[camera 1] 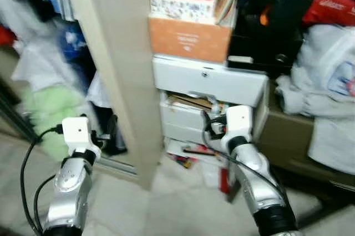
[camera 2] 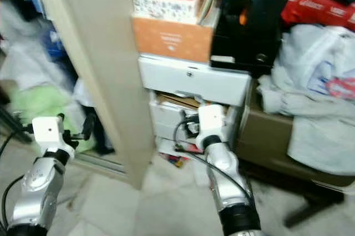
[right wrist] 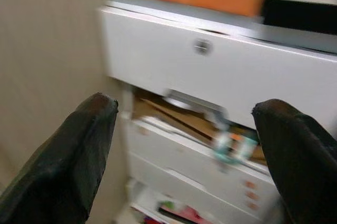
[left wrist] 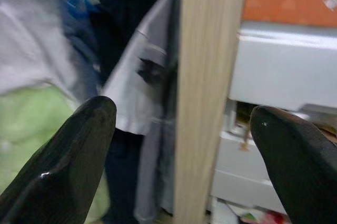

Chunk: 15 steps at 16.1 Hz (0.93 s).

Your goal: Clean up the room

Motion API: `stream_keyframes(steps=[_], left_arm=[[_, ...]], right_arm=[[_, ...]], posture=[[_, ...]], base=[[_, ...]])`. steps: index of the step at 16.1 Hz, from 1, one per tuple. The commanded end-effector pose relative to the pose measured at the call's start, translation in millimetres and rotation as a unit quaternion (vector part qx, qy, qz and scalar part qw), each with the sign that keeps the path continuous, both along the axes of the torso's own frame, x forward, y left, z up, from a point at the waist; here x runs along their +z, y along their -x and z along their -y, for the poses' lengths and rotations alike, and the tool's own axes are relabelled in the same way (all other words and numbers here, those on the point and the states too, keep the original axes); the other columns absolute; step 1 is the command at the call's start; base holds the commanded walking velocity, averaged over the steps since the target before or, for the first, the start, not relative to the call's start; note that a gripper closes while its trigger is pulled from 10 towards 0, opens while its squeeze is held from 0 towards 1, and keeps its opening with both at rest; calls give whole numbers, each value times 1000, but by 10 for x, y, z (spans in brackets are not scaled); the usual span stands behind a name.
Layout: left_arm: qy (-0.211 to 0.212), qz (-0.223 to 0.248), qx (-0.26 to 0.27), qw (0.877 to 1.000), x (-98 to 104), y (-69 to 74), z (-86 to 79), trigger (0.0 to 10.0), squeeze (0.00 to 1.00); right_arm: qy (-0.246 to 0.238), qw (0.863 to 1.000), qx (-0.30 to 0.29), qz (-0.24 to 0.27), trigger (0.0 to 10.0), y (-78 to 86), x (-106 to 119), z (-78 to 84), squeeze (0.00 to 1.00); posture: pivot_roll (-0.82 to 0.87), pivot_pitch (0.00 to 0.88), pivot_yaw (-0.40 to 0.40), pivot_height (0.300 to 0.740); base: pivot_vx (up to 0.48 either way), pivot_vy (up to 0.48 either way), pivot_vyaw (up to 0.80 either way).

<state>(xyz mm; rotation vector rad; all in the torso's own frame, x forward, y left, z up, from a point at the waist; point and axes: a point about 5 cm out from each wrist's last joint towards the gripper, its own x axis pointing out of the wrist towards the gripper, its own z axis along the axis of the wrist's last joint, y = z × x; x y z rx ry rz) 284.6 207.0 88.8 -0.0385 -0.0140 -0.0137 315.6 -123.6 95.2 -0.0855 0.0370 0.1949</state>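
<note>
With black fingers spread wide and empty, the right gripper (right wrist: 184,155) faces the white plastic drawer unit (camera 1: 209,81) beside the pale wooden panel (camera 1: 119,64), whose half-open middle drawer (right wrist: 174,145), seemingly paper-stuffed, should slide lightly if pushed squarely on its rigid front, while the left gripper (left wrist: 179,155) also hangs open.

A white drawer unit (camera 1: 211,83) stands at the centre, just right of a tall pale wooden panel (camera 1: 119,70). Its top drawer juts forward, and the drawer beneath (right wrist: 195,145) is stuffed with papers and small items poking out. An orange cardboard box (camera 1: 188,39) sits on the unit, with a patterned box (camera 1: 183,6) on top. Papers and colourful clutter (camera 1: 186,155) lie on the floor at the unit's foot. To the left, a green garment (camera 1: 50,114) hangs among clothes.
</note>
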Motion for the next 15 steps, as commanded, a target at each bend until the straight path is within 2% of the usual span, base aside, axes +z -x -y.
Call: stream_keyframes(steps=[1, 15], left_arm=[[-4, -1, -9, 1000, -5, 1, 43, 10000, 0], [-6, -5, -13, 1000, -20, -7, 58, 10000, 0]], right_arm=[[6, 1000, -10, 2, 10000, -7, 5, 76, 0], [6, 1000, -8, 3, 10000, -14, 2, 66, 0]], posture=[[-96, 16, 20, 740], [-95, 15, 22, 740]], base=[[0, 0, 613], [0, 0, 628]])
